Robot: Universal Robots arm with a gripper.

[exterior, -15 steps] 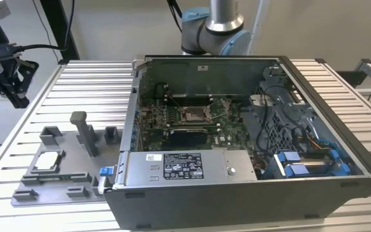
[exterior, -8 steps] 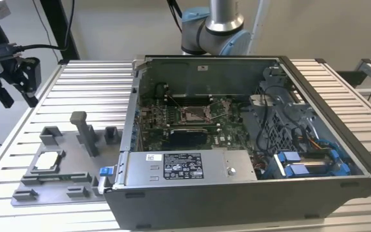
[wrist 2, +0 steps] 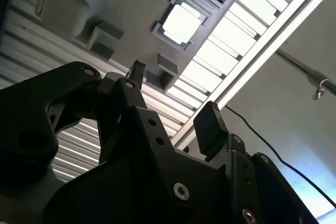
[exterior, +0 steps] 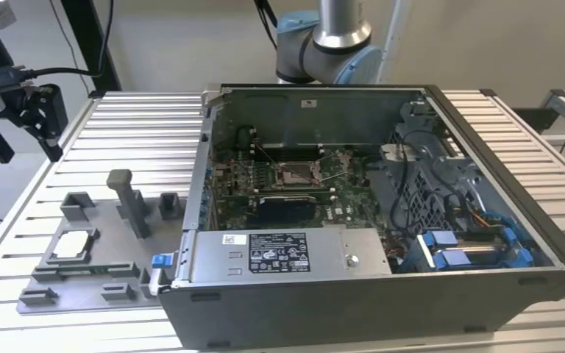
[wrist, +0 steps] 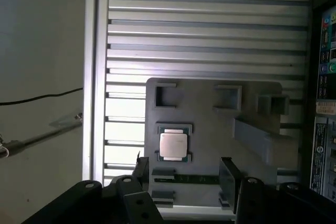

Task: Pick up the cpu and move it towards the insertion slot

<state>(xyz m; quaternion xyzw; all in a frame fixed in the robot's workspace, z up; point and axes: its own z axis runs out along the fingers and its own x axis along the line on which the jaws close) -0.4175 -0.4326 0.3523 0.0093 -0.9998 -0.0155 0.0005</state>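
At the near left corner of the ribbed aluminium worktop (exterior: 135, 125), as the exterior view shows it, a grey plastic tray (exterior: 106, 256) with upright posts lies flat. The cpu (exterior: 73, 245) rests with its silvery top up in a square recess of this tray, close to the worktop's left edge. Just beside the tray, toward the exterior view's right, an open computer case (exterior: 361, 309) covers the middle of the worktop, with a grey labelled power supply (exterior: 346, 246) along its near wall. Deeper in the case, on the green board, the insertion slot (exterior: 296, 173) lies with its thin wire lever, well apart from the cpu. Behind the case the arm's base (exterior: 324, 44) rises at the far edge of the worktop before a pale wall, and a light floor shows past the left edge.

The gripper (exterior: 20, 136) hangs in the air by the worktop's left edge, farther back than the tray. In the first wrist view its two black fingers (wrist: 140, 169) stand spread wide with nothing between them, apart from the tray (wrist: 210, 114) and from the cpu (wrist: 173, 145) in its recess. The second wrist view shows the cpu (wrist 2: 181, 23) beyond the spread fingertips (wrist 2: 210, 121), untouched.
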